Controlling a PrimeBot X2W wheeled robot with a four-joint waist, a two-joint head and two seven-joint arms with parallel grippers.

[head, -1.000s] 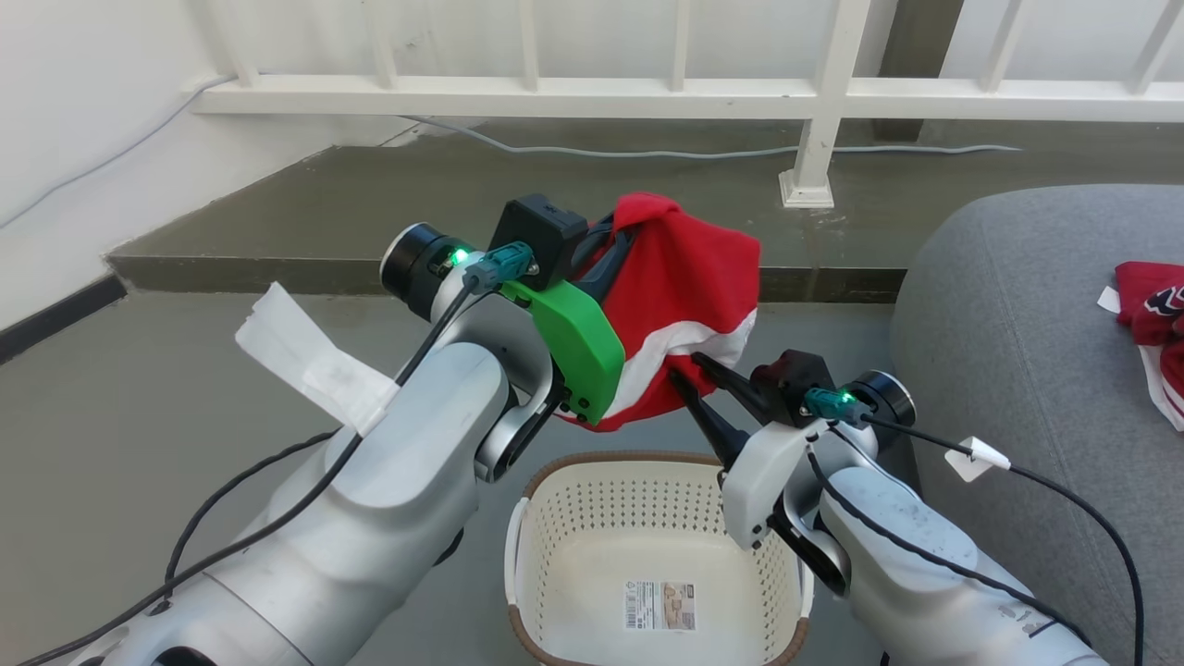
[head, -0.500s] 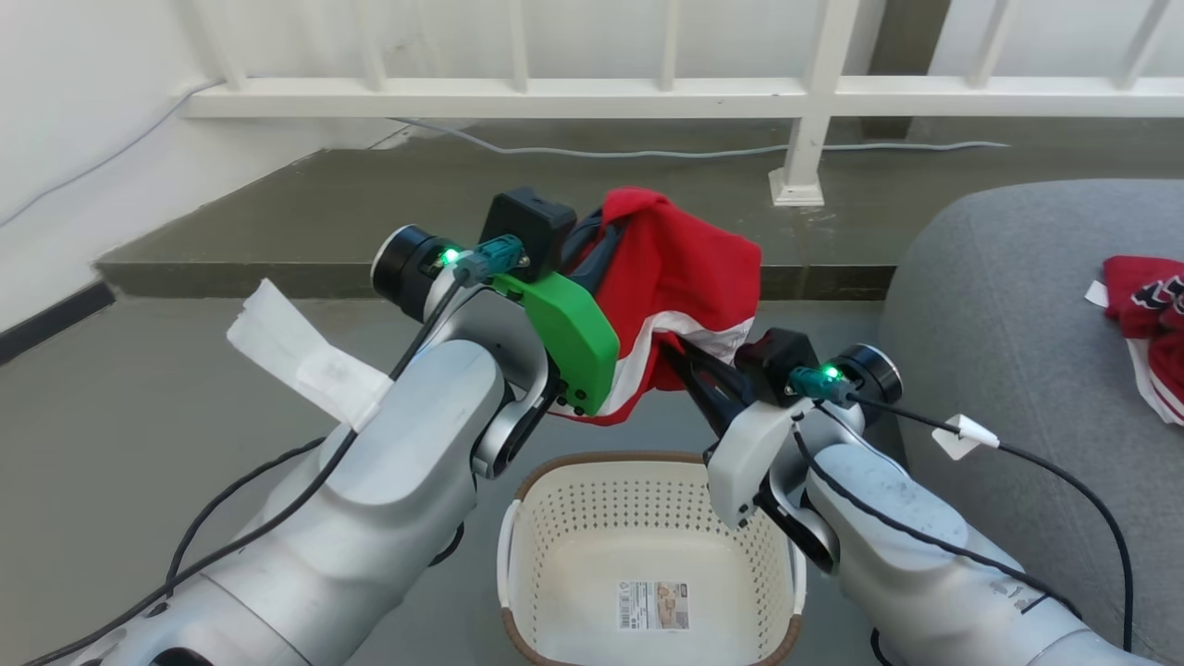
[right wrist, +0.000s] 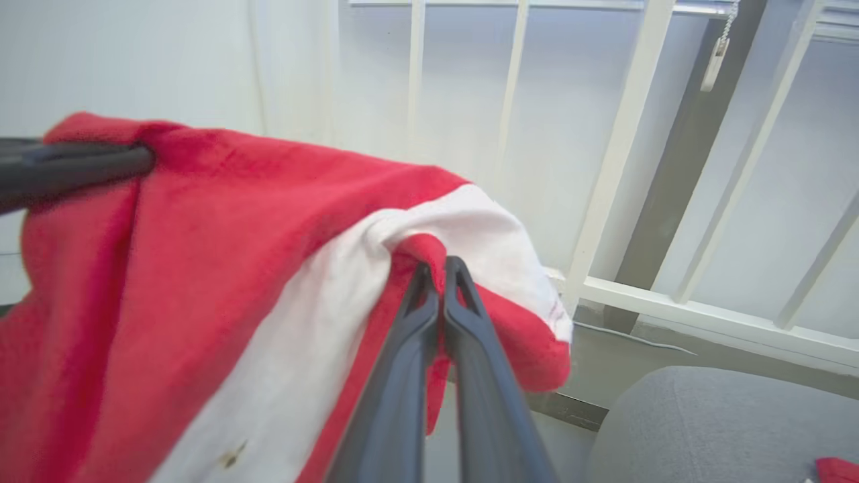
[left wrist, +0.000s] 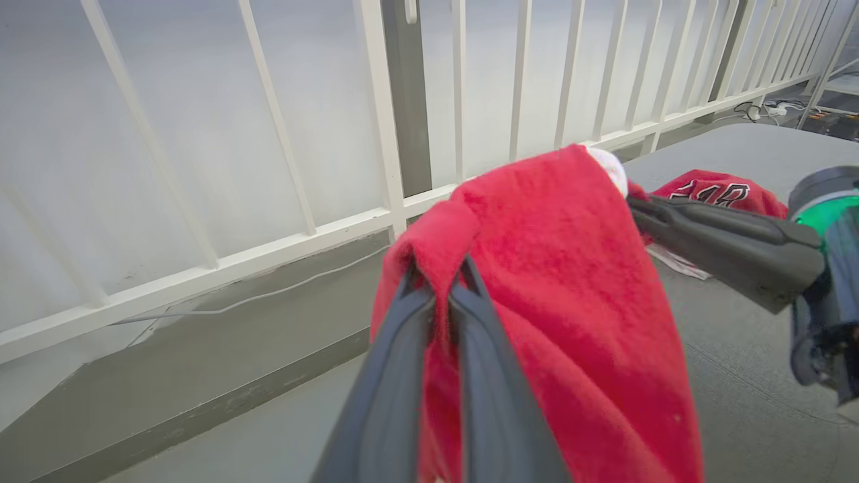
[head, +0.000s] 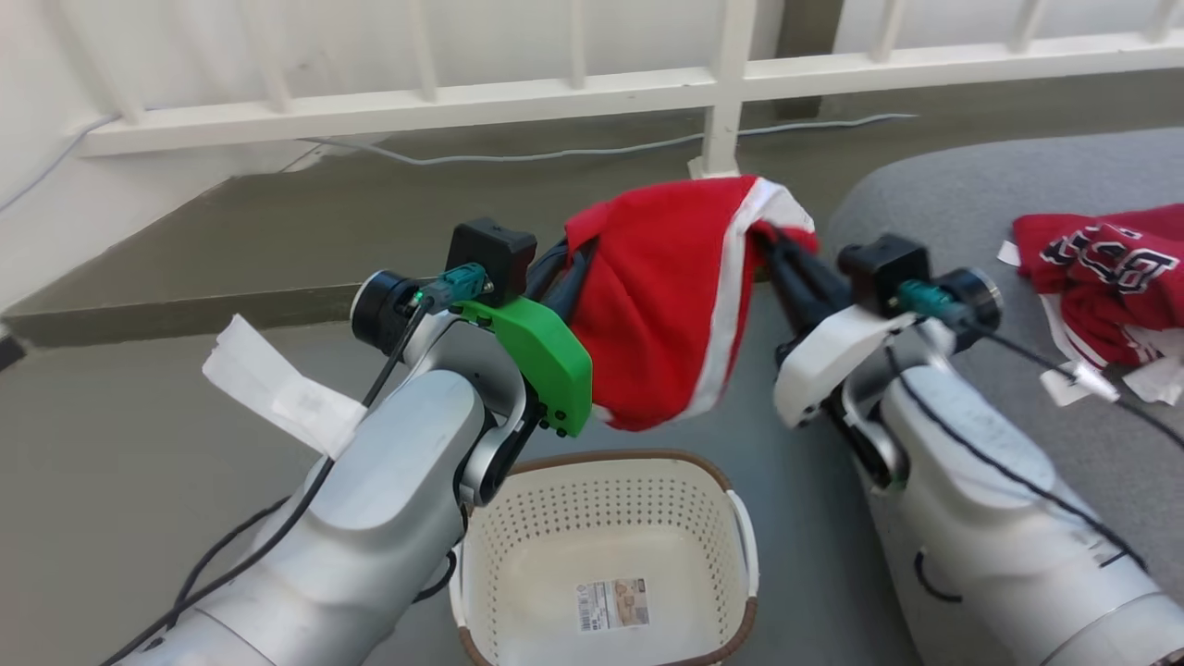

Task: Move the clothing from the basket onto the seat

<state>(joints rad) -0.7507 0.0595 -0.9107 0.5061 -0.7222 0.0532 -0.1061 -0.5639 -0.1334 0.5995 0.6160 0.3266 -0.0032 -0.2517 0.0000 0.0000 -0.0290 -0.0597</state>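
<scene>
I have the left tool (left wrist: 437, 276) clenched on a fold of the red garment (head: 661, 305). In the left wrist view its two dark fingers (left wrist: 396, 376) pinch the cloth between them, and red fabric bulges over their tips. The right tool (right wrist: 439, 268) is clamped tight on the same garment at the opposite end, where the white trim band (right wrist: 335, 302) curls around the pinched corner.

Between the two tools the garment is stretched out in the air. In the head view its white stripe runs down the right side, and its lowest fold hangs clear of the basket (head: 555, 532), above the far rim.

The basket stands on the grey floor (head: 139, 416) between my two forearms. It has white perforated walls and a brown rim, and a printed label (head: 612, 603) is stuck to its white bottom.

The grey seat (head: 925, 199) is on my right, just past the right tool. The lettered garment (head: 1101, 264), red with black-and-white letters, lies crumpled on that seat, well apart from the one I am holding.

A white railing (head: 462, 102) runs behind everything, and a pale cable (head: 555, 153) lies along the concrete ledge beneath it. A strip of white tape (head: 277, 388) sticks out from the cable on my left arm.
</scene>
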